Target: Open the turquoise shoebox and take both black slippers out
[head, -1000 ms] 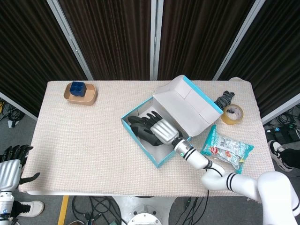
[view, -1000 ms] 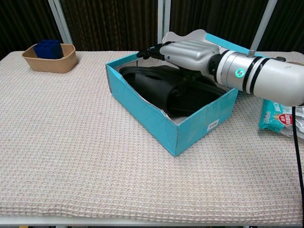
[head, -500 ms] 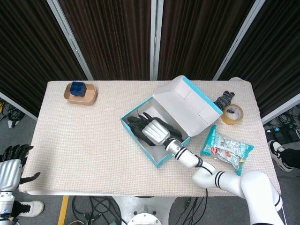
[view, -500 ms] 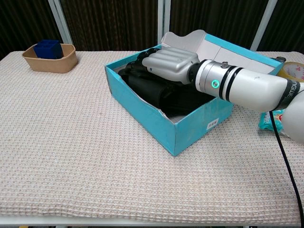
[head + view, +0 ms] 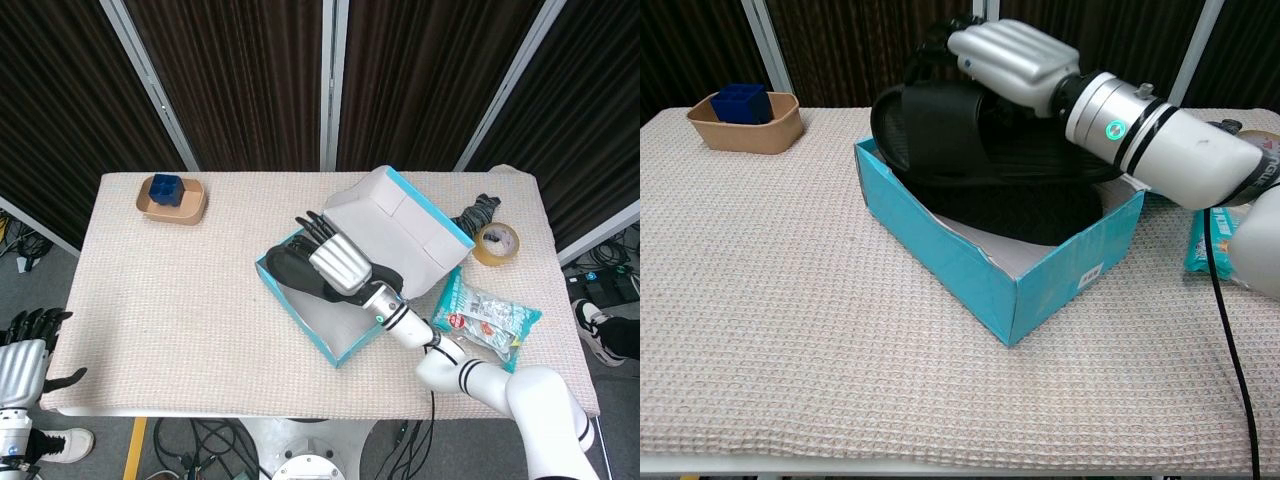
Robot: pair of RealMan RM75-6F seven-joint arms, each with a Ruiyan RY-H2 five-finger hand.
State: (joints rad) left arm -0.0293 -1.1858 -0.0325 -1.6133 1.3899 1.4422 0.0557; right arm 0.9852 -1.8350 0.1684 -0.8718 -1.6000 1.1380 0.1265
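The turquoise shoebox (image 5: 300, 312) (image 5: 960, 265) stands open mid-table, its lid (image 5: 400, 225) leaning back. My right hand (image 5: 340, 263) (image 5: 1012, 52) grips a black slipper (image 5: 940, 135) (image 5: 292, 262) by its strap and holds it raised above the box's rim. A second black slipper (image 5: 1025, 205) lies inside the box beneath it. My left hand (image 5: 22, 352) hangs open off the table's front left corner, far from the box.
A tan tray holding a blue block (image 5: 170, 196) (image 5: 745, 115) sits at the far left corner. A snack packet (image 5: 485, 315) (image 5: 1215, 245), a tape roll (image 5: 496, 243) and a dark cloth (image 5: 478, 211) lie right of the box.
My right hand closed on a slipper inside the box and lifted it above the rim. The box shifted slightly toward the front.
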